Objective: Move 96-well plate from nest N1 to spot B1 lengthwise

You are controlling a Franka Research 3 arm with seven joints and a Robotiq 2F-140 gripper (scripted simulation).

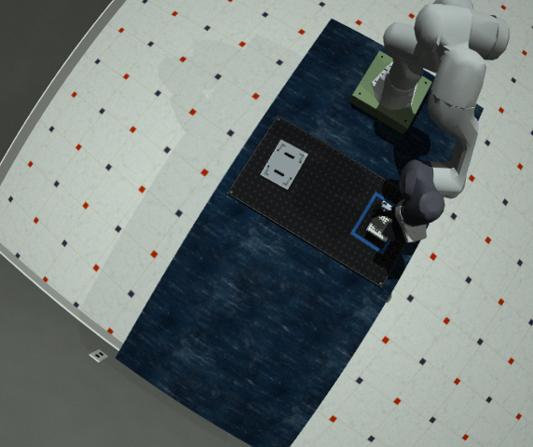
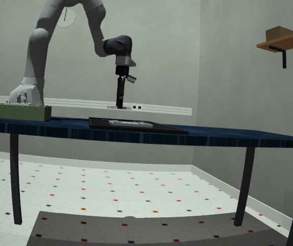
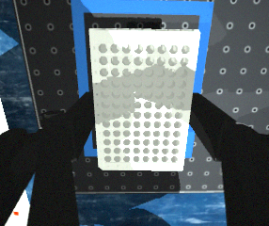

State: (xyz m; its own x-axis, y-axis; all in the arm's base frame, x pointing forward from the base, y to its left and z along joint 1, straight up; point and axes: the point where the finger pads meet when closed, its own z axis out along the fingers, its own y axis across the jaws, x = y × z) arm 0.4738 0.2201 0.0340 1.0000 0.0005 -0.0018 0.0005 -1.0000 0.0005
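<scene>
One 96-well plate (image 3: 143,101) is held in the air above the blue taped outline (image 3: 79,85), well clear of the tabletop (image 2: 221,135).

The plate is seen as a white rectangle with a grid of round wells, eight across its short side, partly crossed by shadow. It is clamped by its two long sides in the jaws of the gripper (image 3: 139,123), lengthwise over the outline, which lies near the edge of the black perforated board (image 1: 324,192) farthest from the one empty grey plate nest (image 1: 284,164). One arm is mounted on one green base (image 2: 3,112) at a tabletop edge.
</scene>
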